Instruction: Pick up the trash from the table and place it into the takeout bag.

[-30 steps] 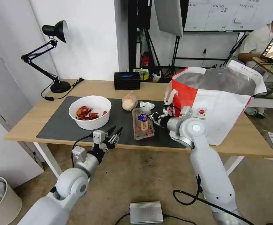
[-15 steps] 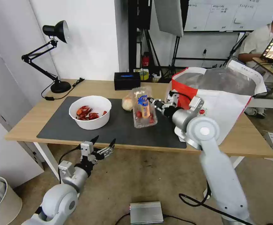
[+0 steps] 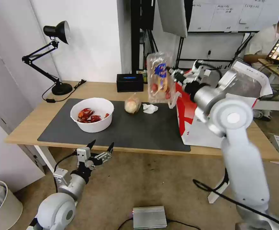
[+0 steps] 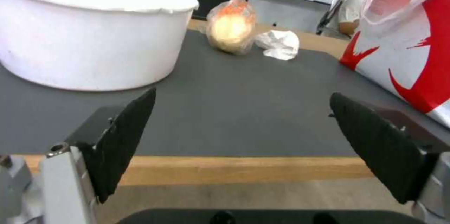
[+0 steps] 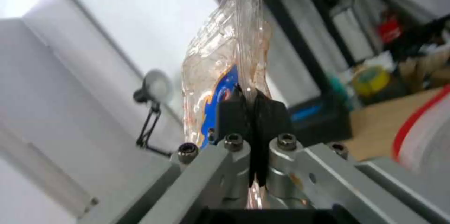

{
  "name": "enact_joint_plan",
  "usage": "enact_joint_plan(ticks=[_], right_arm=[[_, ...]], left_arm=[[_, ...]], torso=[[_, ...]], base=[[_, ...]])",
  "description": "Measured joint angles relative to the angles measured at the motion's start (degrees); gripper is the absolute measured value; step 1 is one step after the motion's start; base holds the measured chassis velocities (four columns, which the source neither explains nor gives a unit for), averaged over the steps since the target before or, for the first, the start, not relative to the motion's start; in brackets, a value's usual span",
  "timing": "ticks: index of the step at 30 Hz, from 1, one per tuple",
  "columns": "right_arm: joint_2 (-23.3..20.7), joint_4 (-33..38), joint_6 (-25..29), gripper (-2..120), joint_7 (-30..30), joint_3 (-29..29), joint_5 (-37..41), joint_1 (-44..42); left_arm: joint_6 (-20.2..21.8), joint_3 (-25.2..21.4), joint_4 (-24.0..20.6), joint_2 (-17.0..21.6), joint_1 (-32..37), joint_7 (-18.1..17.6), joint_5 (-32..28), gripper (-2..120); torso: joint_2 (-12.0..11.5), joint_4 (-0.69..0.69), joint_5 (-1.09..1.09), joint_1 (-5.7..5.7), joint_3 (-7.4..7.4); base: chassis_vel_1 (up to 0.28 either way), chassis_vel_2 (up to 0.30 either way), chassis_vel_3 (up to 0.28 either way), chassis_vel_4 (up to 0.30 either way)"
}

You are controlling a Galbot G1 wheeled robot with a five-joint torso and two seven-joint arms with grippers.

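While left gripper idles, right gripper holds clamshell tray

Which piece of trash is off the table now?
The clear clamshell tray, pinched by the right gripper; the bowl, bagged bun and tissue lie on the mat.

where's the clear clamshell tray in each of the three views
Head view: clamshell tray is held upright in the air, pinched by the right gripper, left of the takeout bag.
Left wrist view: not in it; the red-and-white bag is at one edge.
Right wrist view: tray stands edge-on, clamped in that gripper.
Shared landmark: the takeout bag.
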Motion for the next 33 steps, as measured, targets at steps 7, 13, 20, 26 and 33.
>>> enact_joint_plan(ticks=[7,13,20,26,33], right_arm=[[-2.97,-2.75,0.50,0,1.38,1.83,1.08,3.41],[-3.95,-5.66,1.10,0,1.42,2.14,1.40,6.08],[-6.40,-7.40,1.79,0,0.98,3.54,-0.71,7.38],[-8.39,-7.47,2.03,0,0.86,5.04,-1.24,6.99],[-9.97,-7.43,2.02,0,0.84,6.53,-3.08,5.21]], left_arm=[[-0.26,-0.41,-0.05,-1.29,1.26,0.00,0.94,100],[-1.09,-2.32,-0.90,-2.85,3.24,0.00,1.79,100],[-1.16,-2.51,-1.27,-3.73,3.57,0.03,2.21,100],[-1.16,-2.34,-1.27,-3.97,3.66,0.22,2.44,100],[-1.16,-2.35,-1.49,-3.93,3.73,0.24,2.45,100]], torso=[[0.00,-0.01,0.00,0.00,0.00],[0.00,0.02,0.01,0.00,0.00],[0.00,0.00,0.00,0.01,0.00],[0.00,0.00,0.00,0.01,0.00],[0.00,0.00,0.00,0.01,0.00]], base=[[0.000,0.000,0.000,0.000],[0.000,0.000,0.000,0.000],[0.000,0.000,0.000,0.000],[0.000,0.000,0.000,0.000],[0.000,0.000,0.000,0.000]])
